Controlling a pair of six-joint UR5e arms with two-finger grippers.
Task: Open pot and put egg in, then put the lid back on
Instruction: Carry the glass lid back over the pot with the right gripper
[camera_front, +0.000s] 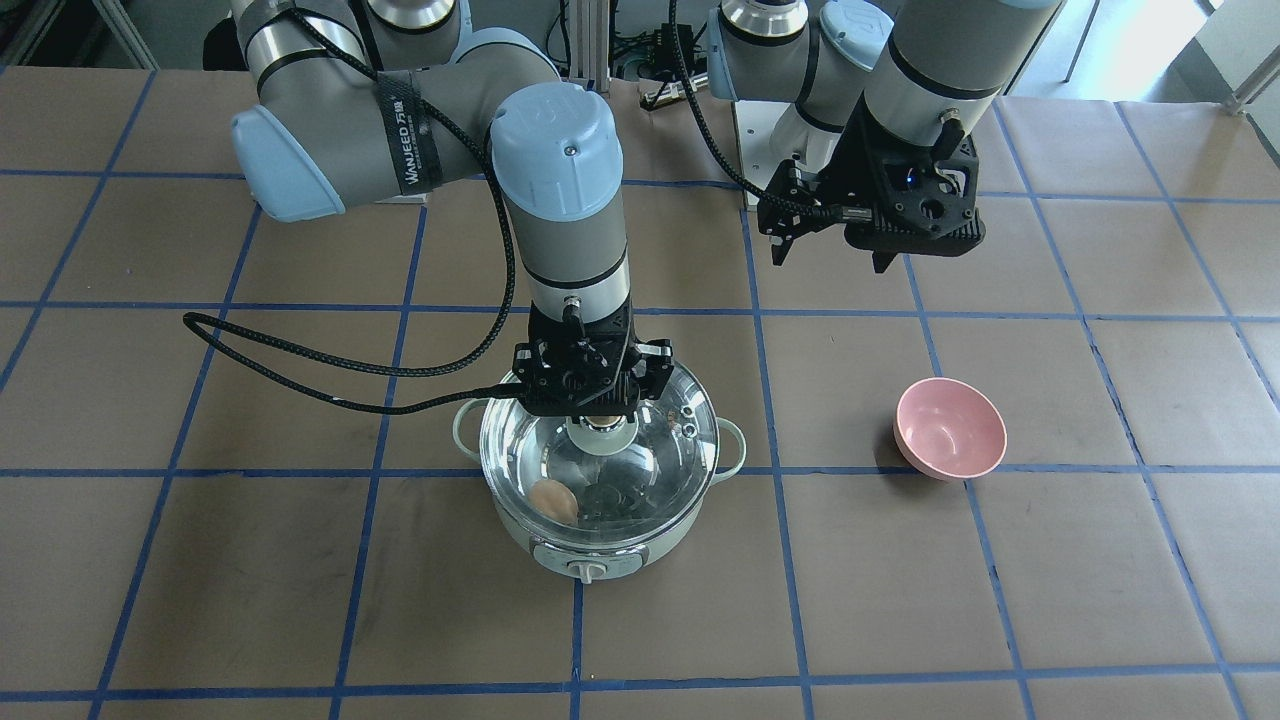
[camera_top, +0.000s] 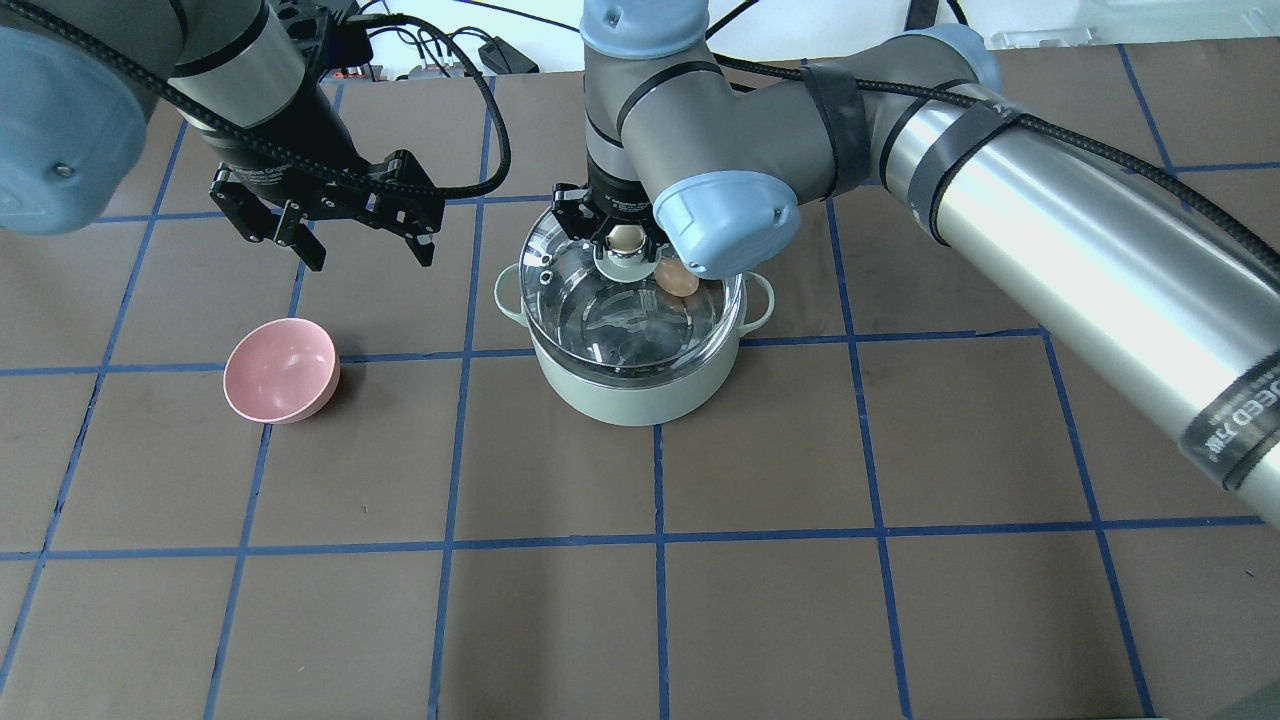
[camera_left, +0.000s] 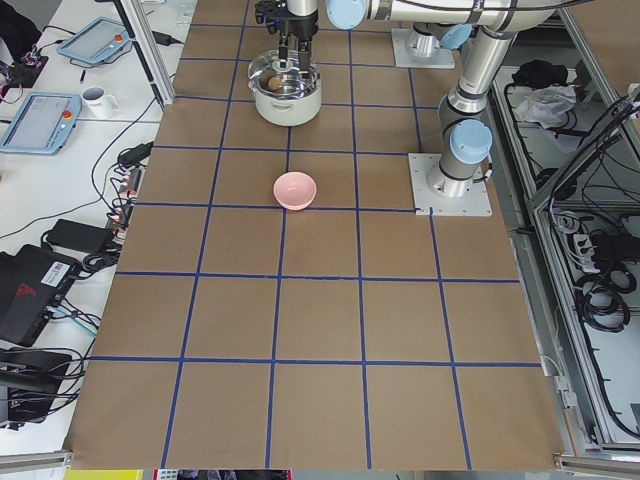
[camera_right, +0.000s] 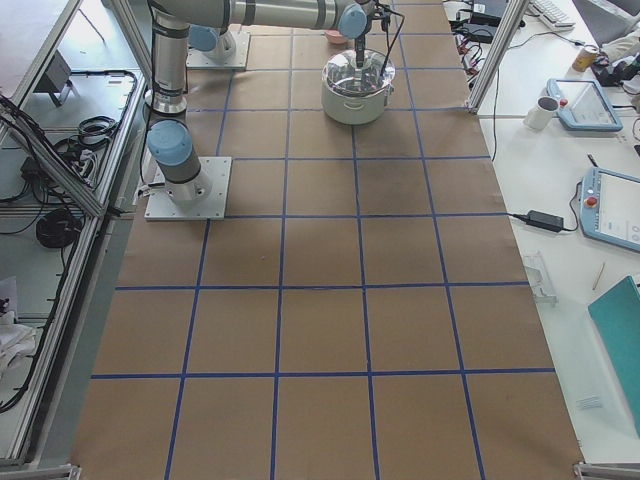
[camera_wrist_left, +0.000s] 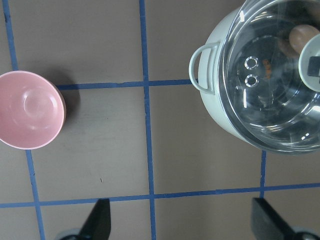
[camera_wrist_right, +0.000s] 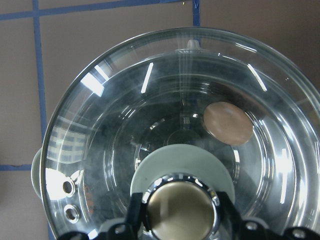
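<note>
Task nearly complete: the egg (camera_front: 555, 500) lies inside the pot (camera_front: 590, 560), under the lid (camera_front: 655, 465), which appears seated on the rim. The right fingers (camera_wrist_right: 134, 215) pinch the knob (camera_wrist_right: 177, 207); only release remains. The left fingers (camera_top: 305, 240) are spread and empty above the surface (camera_top: 700, 600).

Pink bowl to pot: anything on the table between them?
Nothing. In the left wrist view the stretch between the pink bowl and the pot is bare table paper, crossed by one blue tape line.
</note>
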